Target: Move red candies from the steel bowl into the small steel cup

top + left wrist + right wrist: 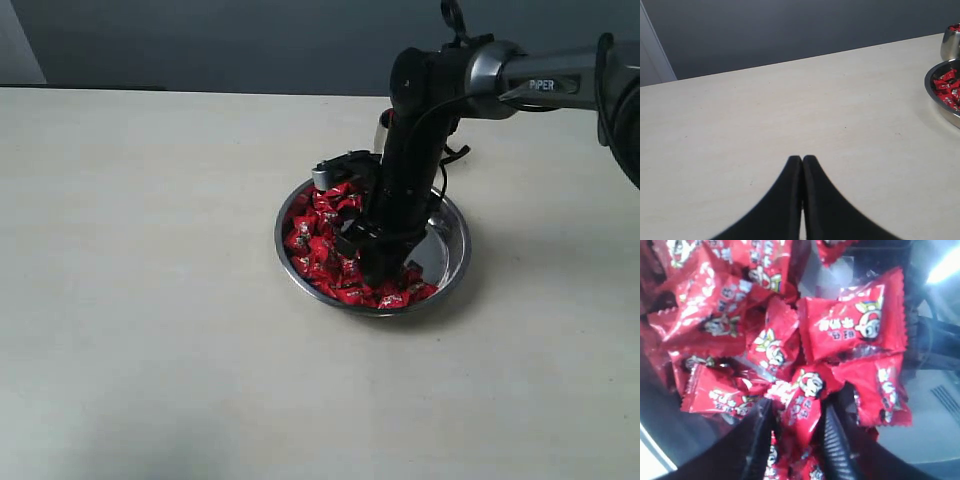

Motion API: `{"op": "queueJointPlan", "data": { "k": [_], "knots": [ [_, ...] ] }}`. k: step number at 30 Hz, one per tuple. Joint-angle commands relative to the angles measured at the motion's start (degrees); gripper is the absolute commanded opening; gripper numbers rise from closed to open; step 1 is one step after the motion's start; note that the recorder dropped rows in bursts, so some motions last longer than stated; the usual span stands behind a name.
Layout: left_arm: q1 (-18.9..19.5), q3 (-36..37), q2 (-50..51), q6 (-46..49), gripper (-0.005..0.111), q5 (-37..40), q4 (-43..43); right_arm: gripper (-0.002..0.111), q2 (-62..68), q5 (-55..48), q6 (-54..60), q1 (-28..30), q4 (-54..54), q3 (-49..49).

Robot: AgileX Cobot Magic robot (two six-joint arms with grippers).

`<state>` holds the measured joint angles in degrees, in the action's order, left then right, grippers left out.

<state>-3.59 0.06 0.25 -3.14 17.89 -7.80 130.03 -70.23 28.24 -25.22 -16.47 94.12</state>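
Observation:
The steel bowl sits mid-table with a heap of red candies filling its left half. My right gripper reaches straight down into the pile. In the right wrist view its fingers stand open on either side of one red candy, close to the wrapper, with more candies and the bowl's bare steel around them. The small steel cup stands just behind the bowl, mostly hidden by the arm; the left wrist view shows the cup with red candy at its top.
My left gripper hovers shut over bare table, well away from the bowl; it does not show in the exterior view. The pale tabletop stretches wide to the left and front. A dark wall runs along the far edge.

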Motion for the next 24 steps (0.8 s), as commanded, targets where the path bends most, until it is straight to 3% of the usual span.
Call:
{"op": "queueJointPlan", "data": {
  "k": [1, 10, 17, 22, 24],
  "knots": [
    [-0.6, -0.06, -0.25, -0.32, 0.0, -0.2, 0.02, 0.015, -0.76, 0.27, 0.19, 0.14, 0.8, -0.16],
    [-0.6, -0.06, -0.25, -0.32, 0.0, -0.2, 0.02, 0.012, -1.74, 0.27, 0.58, 0.14, 0.06, -0.16],
    [-0.6, -0.06, -0.25, -0.32, 0.0, -0.2, 0.02, 0.029, -1.74, 2.07, 0.69, 0.14, 2.0, -0.16],
    [-0.6, -0.06, -0.25, -0.32, 0.0, -0.2, 0.02, 0.029, -1.74, 4.5, 0.3, 0.14, 3.8, -0.16],
    [-0.6, -0.06, -0.25, -0.32, 0.0, -0.2, 0.02, 0.024, -1.74, 5.51, 0.3, 0.14, 3.54, -0.16]
  ]
}}
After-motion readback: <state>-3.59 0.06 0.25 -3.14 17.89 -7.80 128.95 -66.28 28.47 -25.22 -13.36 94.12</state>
